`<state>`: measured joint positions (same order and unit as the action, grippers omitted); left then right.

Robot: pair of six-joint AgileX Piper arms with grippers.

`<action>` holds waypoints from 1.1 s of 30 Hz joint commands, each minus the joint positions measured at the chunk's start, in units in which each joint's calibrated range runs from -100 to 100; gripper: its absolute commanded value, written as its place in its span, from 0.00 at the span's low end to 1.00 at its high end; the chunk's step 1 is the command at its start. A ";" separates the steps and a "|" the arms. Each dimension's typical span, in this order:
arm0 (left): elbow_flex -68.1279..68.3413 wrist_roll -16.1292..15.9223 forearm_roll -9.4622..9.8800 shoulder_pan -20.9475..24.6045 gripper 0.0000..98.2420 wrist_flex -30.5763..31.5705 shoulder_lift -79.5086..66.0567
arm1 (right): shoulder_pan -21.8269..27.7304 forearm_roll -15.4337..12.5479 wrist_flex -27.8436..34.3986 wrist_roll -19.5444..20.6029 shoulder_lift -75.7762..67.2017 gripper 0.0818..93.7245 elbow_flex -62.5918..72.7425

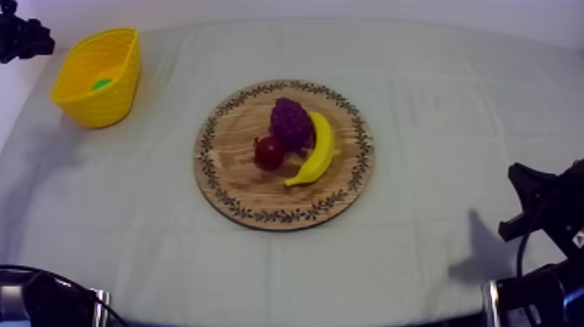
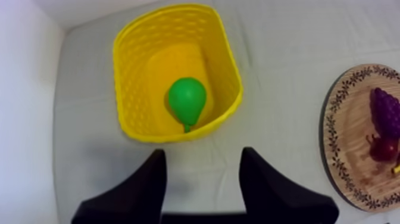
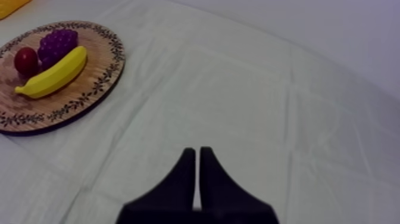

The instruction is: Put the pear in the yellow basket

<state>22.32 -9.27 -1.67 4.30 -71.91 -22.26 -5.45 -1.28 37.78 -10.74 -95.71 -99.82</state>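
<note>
My left claw (image 2: 202,156) is spread, its two black fingers apart with nothing between them; it hangs over the bare cloth of the table (image 2: 286,71), just short of the near wall of the yellow basket (image 2: 134,89). The pear (image 2: 187,100) lies inside that basket on its floor, towards the end nearer the claw; it is apart from the fingers, past the rim and roughly in line with the gap between them. Its long axis runs along the basket's length; the thin stem end points towards the claw, the round broad end away from it. Off to one side of the basket, well apart, is the wooden board (image 1: 235,178) in the middle of the table; on it the bunch of grapes (image 1: 291,122), the banana (image 1: 318,150) and the small red fruit (image 1: 268,152) sit close together, the banana curving round the grapes. My right claw (image 3: 197,152) is pressed together into a narrow wedge over bare cloth, well apart from the board.
</note>
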 commanded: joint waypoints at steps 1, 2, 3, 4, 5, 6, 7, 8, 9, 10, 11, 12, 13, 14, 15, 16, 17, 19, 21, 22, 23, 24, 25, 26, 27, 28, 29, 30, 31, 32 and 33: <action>6.93 -0.13 0.06 -0.44 0.44 2.05 -7.35 | 0.01 -0.01 0.04 0.02 -0.04 0.00 0.05; 8.80 -0.12 0.12 -0.81 0.43 2.99 -9.52 | 0.01 -0.01 0.04 0.02 -0.04 0.00 0.05; 10.65 -0.11 0.17 -1.10 0.41 3.89 -11.68 | 0.01 -0.01 0.04 0.02 -0.04 0.00 0.05; 12.41 -0.13 0.16 -1.33 0.40 4.69 -13.81 | 0.01 -0.01 0.04 0.02 -0.04 0.00 0.05; 14.08 -0.16 0.11 -1.52 0.39 5.37 -15.98 | 0.01 -0.01 0.04 0.02 -0.04 0.00 0.05; 15.68 -0.13 0.06 -1.71 0.38 5.96 -18.20 | 0.01 -0.01 0.04 0.02 -0.04 0.00 0.05; 17.17 -0.06 0.02 -1.89 0.36 6.43 -20.44 | 0.01 -0.01 0.04 0.02 -0.04 0.00 0.05; 18.51 0.02 -0.01 -2.08 0.35 6.81 -22.72 | 0.01 -0.01 0.04 0.02 -0.04 0.00 0.05; 19.72 0.10 -0.02 -2.28 0.34 7.07 -24.93 | 0.01 -0.01 0.04 0.02 -0.04 0.00 0.05; 20.80 0.18 -0.04 -2.46 0.32 7.28 -27.02 | 0.01 -0.01 0.04 0.02 -0.04 0.00 0.05; 21.83 0.29 -0.06 -2.59 0.31 7.42 -29.02 | 0.01 -0.01 0.04 0.02 -0.04 0.00 0.05; 22.85 0.36 -0.12 -2.68 0.30 7.57 -30.92 | 0.01 -0.01 0.04 0.02 -0.04 0.00 0.05; 23.96 0.42 -0.22 -2.74 0.29 7.80 -32.71 | 0.01 -0.01 0.04 0.02 -0.04 0.00 0.05; 25.14 0.53 -0.30 -2.80 0.28 8.13 -34.51 | 0.01 -0.01 0.04 0.02 -0.04 0.00 0.05; 26.41 0.64 -0.36 -2.89 0.27 8.58 -36.33 | 0.01 -0.01 0.04 0.02 -0.04 0.00 0.05; 27.76 0.67 -0.44 -2.98 0.26 9.11 -38.16 | 0.01 -0.01 0.04 0.02 -0.04 0.00 0.05; 29.14 0.65 -0.54 -3.04 0.25 9.73 -39.95 | 0.01 -0.01 0.04 0.02 -0.04 0.00 0.05; 31.93 0.47 -0.79 -3.19 0.22 11.16 -43.35 | 0.01 -0.01 0.04 0.02 -0.04 0.00 0.05; 34.73 0.29 -1.01 -3.33 0.21 12.73 -46.36 | 0.01 -0.01 0.04 0.02 -0.04 0.00 0.05; 36.23 0.19 -1.08 -3.37 0.20 13.65 -47.86 | 0.01 -0.01 0.04 0.02 -0.04 0.00 0.05; 37.88 0.11 -1.12 -3.40 0.20 14.67 -49.43 | 0.01 -0.01 0.04 0.02 -0.04 0.00 0.05; 39.61 0.10 -1.16 -3.42 0.19 15.73 -50.99 | 0.01 -0.01 0.04 0.02 -0.04 0.00 0.05; 41.35 0.09 -1.18 -3.45 0.19 16.79 -52.55 | 0.01 -0.01 0.04 0.02 -0.04 0.00 0.05; 43.04 0.10 -1.20 -3.50 0.18 17.75 -54.01 | 0.01 -0.01 0.04 0.02 -0.04 0.00 0.05; 44.63 0.12 -1.21 -3.53 0.17 18.57 -55.41 | 0.01 -0.01 0.04 0.02 -0.04 0.00 0.05; 46.07 0.19 -1.22 -3.51 0.16 19.19 -56.81 | 0.01 -0.01 0.04 0.02 -0.04 0.00 0.05; 47.42 0.34 -1.22 -3.43 0.15 19.64 -58.18 | 0.01 -0.01 0.04 0.02 -0.04 0.00 0.05; 48.73 0.54 -1.24 -3.33 0.15 20.06 -59.47 | 0.01 -0.01 0.04 0.02 -0.04 0.00 0.05; 50.11 0.75 -1.27 -3.24 0.14 20.48 -60.71 | 0.01 -0.01 0.04 0.02 -0.04 0.00 0.05; 51.49 0.94 -1.32 -3.13 0.14 20.89 -61.91 | 0.01 -0.01 0.04 0.02 -0.04 0.00 0.05; 52.78 1.02 -1.45 -3.02 0.13 21.27 -63.07 | 0.01 -0.01 0.04 0.02 -0.04 0.00 0.05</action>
<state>72.38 -8.30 -3.00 1.22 -51.03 -83.03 -5.45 -1.28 37.78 -10.76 -95.71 -99.82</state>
